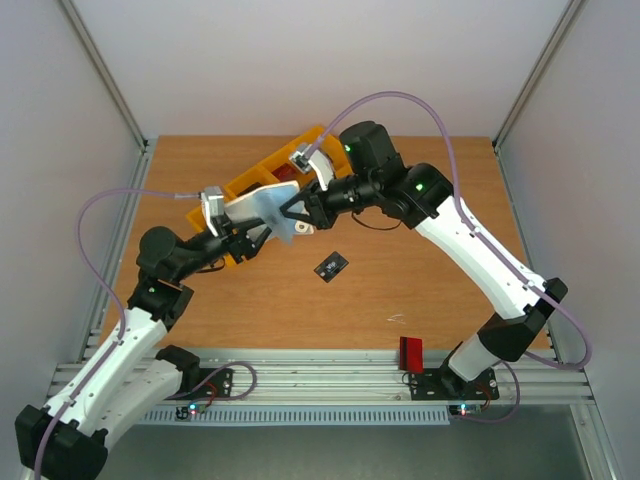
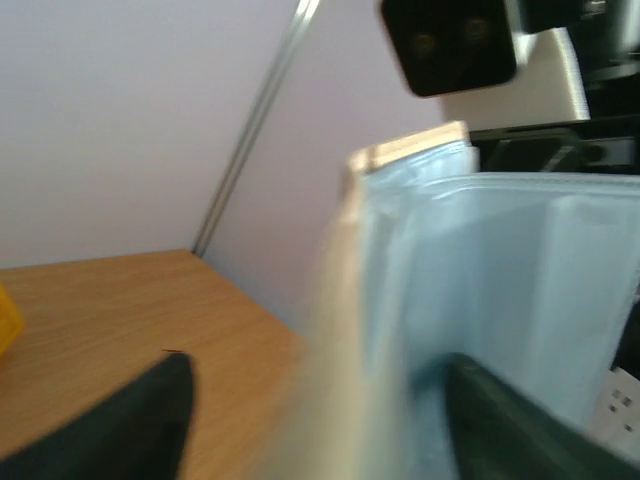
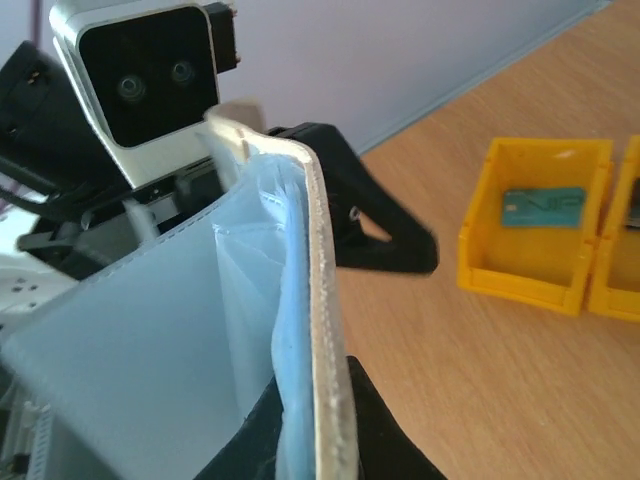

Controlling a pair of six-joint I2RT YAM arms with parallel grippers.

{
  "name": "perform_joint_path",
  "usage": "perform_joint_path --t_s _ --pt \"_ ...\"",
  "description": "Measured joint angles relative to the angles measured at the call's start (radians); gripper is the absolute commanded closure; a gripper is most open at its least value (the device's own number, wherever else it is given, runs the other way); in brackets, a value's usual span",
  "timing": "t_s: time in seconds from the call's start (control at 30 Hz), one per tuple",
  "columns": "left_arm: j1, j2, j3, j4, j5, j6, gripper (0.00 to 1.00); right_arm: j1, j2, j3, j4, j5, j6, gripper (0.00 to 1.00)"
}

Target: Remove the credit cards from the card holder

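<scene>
The pale blue card holder (image 1: 262,208) is held open in the air between both arms, above the back left of the table. My right gripper (image 1: 291,214) is shut on its beige edge (image 3: 322,330), one finger on each side (image 3: 315,440). My left gripper (image 1: 256,238) is open, and its fingers straddle the holder, wide apart (image 2: 318,372). A black card (image 1: 331,266) with pale marks lies on the table in front of the holder. A red card (image 1: 411,352) stands by the right arm's base at the near edge.
A row of yellow bins (image 1: 255,182) stands behind the holder and also shows in the right wrist view (image 3: 530,272), one bin holding a teal card (image 3: 541,206). Metal frame posts and pale walls enclose the table.
</scene>
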Motion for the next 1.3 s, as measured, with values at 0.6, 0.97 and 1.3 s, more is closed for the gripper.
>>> perform_joint_path --t_s 0.6,0.97,1.3 --pt "0.000 0.026 -0.019 -0.076 -0.151 0.053 0.01 0.189 0.229 0.421 -0.370 0.710 0.206 0.99" --pt "0.012 0.011 -0.026 -0.076 -0.116 0.025 0.95 0.135 0.215 0.415 -0.345 0.408 0.171 0.99" --pt "0.014 -0.006 -0.026 -0.024 -0.051 -0.002 1.00 0.032 0.152 0.333 -0.272 0.134 0.167 0.54"
